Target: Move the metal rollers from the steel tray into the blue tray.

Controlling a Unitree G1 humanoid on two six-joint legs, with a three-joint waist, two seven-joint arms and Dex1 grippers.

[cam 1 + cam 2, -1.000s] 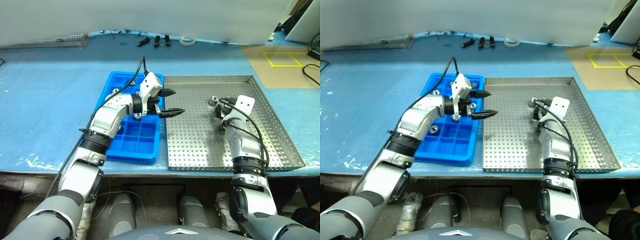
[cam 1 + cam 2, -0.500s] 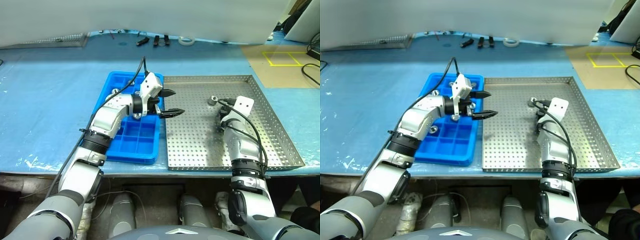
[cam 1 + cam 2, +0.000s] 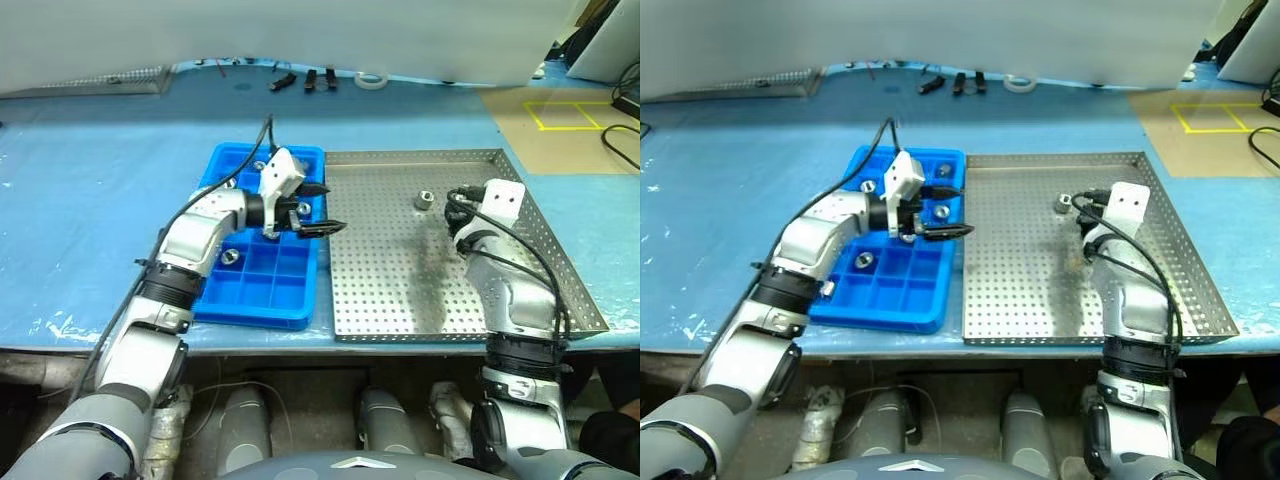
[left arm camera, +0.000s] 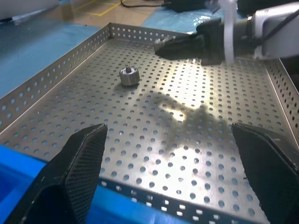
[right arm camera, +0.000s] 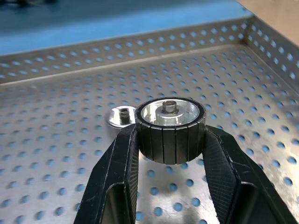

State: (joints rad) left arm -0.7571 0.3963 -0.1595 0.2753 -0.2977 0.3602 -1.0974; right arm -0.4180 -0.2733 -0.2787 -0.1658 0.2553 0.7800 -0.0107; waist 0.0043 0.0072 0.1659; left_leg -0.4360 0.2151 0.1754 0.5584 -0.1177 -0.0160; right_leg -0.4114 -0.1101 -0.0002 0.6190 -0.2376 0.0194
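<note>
Mostly done: several metal rollers (image 3: 864,260) sit in blue tray (image 3: 883,300); one roller (image 3: 423,200) remains in steel tray (image 3: 400,290); right end effector (image 5: 170,140) pinches a dark-rimmed roller (image 5: 170,128), left end effector (image 3: 318,208) spread.

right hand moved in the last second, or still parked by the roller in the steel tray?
Yes. The right hand, shut on a roller, has lifted and drawn back from the loose roller on the steel tray.
</note>
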